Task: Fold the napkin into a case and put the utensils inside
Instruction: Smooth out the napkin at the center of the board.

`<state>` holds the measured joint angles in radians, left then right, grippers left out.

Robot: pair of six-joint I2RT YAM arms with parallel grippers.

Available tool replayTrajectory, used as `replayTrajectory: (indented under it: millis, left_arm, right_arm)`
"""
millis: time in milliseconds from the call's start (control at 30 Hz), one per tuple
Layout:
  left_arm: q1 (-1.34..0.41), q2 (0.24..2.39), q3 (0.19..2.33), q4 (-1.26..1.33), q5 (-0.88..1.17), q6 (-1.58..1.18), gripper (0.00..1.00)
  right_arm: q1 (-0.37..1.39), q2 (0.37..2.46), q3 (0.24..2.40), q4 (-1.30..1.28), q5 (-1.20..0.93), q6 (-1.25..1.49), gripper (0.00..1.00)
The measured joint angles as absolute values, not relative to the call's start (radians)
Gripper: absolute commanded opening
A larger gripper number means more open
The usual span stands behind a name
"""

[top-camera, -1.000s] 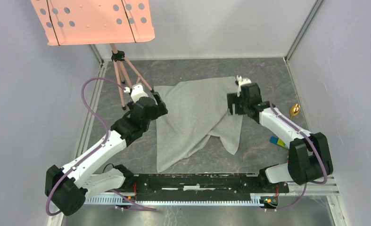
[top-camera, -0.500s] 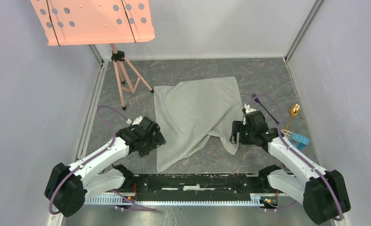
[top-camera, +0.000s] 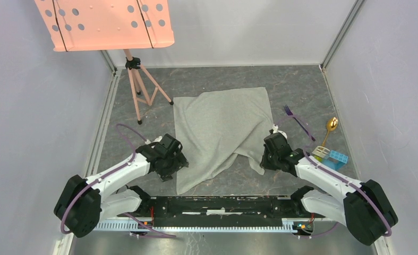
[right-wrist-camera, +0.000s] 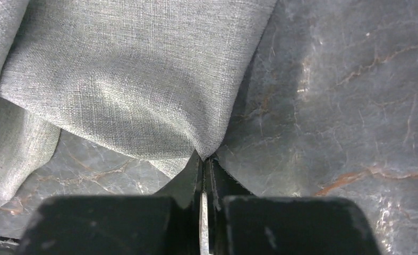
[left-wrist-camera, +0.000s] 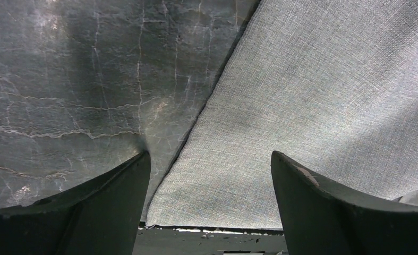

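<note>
Right claw is pinched shut on the napkin. In its wrist view the grey cloth puckers to a point exactly where the two jaws meet, which reads as a grip on the hem of the rumpled flap at the lower right of the cloth. Left claw stands wide open and holds nothing. Its fingers straddle the napkin's left hem close to the near corner, one over bare table and the other over cloth.

That pairing looks deliberate. With one claw at each near corner, in the lower middle of the overhead frame, the arms can lift the near edge together and carry it over for a fold. The left one seems set to close next.

The napkin lies mostly flat in the centre of the overhead frame, its lower right part bunched into a loose diagonal fold, so no case is formed yet. The fork and the spoon lie on the table at centre right, well apart from the cloth, probably kept there so they do not get caught in the folding. Toy blocks sit just below the spoon. A pink perforated panel on a tripod fills the upper left.

No brand, label or writing can be read anywhere.
</note>
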<state>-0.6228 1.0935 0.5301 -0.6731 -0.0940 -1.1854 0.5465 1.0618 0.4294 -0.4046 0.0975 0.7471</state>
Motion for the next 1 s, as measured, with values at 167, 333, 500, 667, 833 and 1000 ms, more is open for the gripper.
replayTrajectory:
  millis: [167, 333, 500, 667, 833, 1000]
  left_arm:
    - [-0.623, 1.083, 0.526, -0.674, -0.096, -1.187, 0.90]
    - [-0.623, 1.069, 0.571, -0.751, -0.128, -1.185, 0.91]
    - [-0.623, 1.066, 0.645, -0.795, -0.157, -1.170, 0.93]
    - [-0.623, 1.048, 0.664, -0.807, -0.175, -1.137, 0.96]
    - [-0.623, 1.044, 0.685, -0.772, -0.149, -1.037, 0.98]
    - [-0.623, 1.040, 0.688, -0.606, -0.085, -0.956, 1.00]
  right_arm:
    - [0.555, 1.038, 0.475, -0.517, 0.124, 0.742, 0.00]
    - [0.555, 0.952, 0.626, -0.718, 0.167, 0.733, 0.00]
    - [0.555, 0.878, 0.672, -0.888, 0.175, 0.733, 0.00]
    - [0.555, 0.889, 0.726, -1.037, 0.261, 0.727, 0.11]
    - [0.555, 0.899, 0.769, -1.105, 0.384, 0.719, 0.66]
    - [0.554, 0.925, 0.780, -0.932, 0.361, 0.559, 0.98]
